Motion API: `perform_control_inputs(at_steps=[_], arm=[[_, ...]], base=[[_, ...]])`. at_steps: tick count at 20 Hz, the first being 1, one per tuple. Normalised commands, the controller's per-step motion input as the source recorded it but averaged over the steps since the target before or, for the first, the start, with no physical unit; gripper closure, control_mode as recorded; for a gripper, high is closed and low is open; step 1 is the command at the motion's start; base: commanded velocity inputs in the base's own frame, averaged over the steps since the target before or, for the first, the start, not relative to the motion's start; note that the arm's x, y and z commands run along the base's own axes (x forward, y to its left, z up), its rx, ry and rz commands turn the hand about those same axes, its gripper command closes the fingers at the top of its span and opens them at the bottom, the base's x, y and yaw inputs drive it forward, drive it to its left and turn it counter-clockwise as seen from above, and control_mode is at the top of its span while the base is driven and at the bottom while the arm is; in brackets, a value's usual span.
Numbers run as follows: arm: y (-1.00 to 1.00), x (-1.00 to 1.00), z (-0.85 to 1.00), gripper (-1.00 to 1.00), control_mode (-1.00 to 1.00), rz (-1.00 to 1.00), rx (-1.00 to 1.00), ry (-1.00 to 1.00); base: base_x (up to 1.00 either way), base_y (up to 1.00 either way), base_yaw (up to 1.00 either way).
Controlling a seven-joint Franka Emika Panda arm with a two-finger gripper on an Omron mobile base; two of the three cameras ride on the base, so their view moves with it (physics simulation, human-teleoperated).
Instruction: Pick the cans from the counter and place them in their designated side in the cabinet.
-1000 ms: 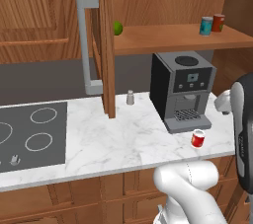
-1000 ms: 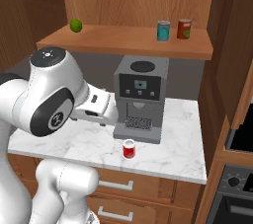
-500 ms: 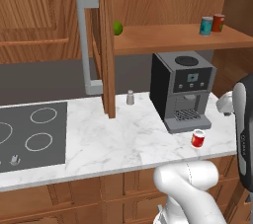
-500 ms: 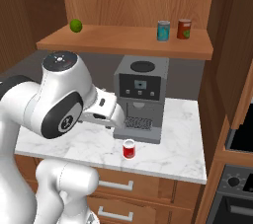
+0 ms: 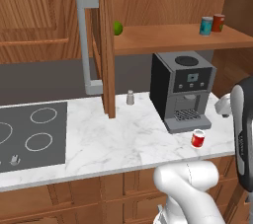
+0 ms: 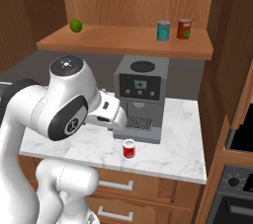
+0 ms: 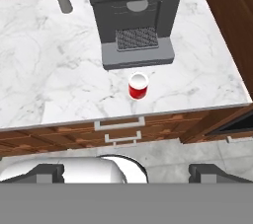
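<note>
The task looks about half done. The teal can (image 6: 163, 30) already stands upright on the plank shelf of the cabinet (image 6: 123, 40), at its right end, just beside a darker brownish-red can (image 6: 184, 28) that is no part of the job; a small green fruit (image 6: 75, 25) lies well apart at the far left of the same shelf. The bright red can (image 6: 129, 149) is left: it stands upright on the white marble desk (image 6: 178, 154), near the front edge, just in front of the grey coffee machine (image 6: 140, 97) and apart from its drip tray. In the left base view the same red can (image 5: 198, 139) sits to the right of the hob (image 5: 29, 136), with the small grey shaker (image 5: 130, 97) farther back beside the open cabinet door (image 5: 105, 45). The pincer (image 7: 126, 171) is released, its fingertips spread wide with nothing between them, and it hangs well above the desk, looking down on the red can (image 7: 138, 86) from the near side. By my judgement what remains is the whole second cycle: come down over the red can, grasp it, lift it clear of the coffee machine, and set it on its side of the shelf; which side that is I cannot tell.
</note>
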Motion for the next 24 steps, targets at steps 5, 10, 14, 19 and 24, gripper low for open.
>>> perform_control_inputs(at_steps=[5,10,14,19,24], arm=[[0.0,0.15,-0.21,-1.0,-1.0,0.0,0.0,0.0],[0.0,0.12,-0.17,-1.0,-1.0,0.0,0.0,0.0],[-0.02,0.15,-0.09,-1.0,-1.0,-0.01,0.0,0.0],[0.0,0.03,0.0,-1.0,-1.0,-0.02,0.0,0.0],[0.0,0.0,0.0,-1.0,-1.0,-0.02,-0.02,0.0]], base=[[0.0,0.0,0.0],[0.0,0.0,0.0],[0.0,0.0,0.0],[0.0,0.0,0.0],[0.0,0.0,0.0]])
